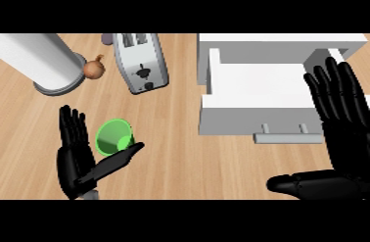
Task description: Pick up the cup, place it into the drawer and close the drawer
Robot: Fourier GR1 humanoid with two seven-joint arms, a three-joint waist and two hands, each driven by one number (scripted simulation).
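A green cup stands upright on the wooden counter at the lower left, its mouth facing me. My left hand is open right beside it, fingers straight along its left side and the thumb stretched under its lower right edge. The white drawer stands pulled open at the right, its inside bare, with a grey handle on its front. My right hand is open over the drawer's right side, fingers straight and pointing away, thumb out to the left at the bottom.
A silver toaster stands at the top centre. A brown onion lies beside a large white cylinder on a grey base at the top left. Bare wood runs between the cup and the drawer.
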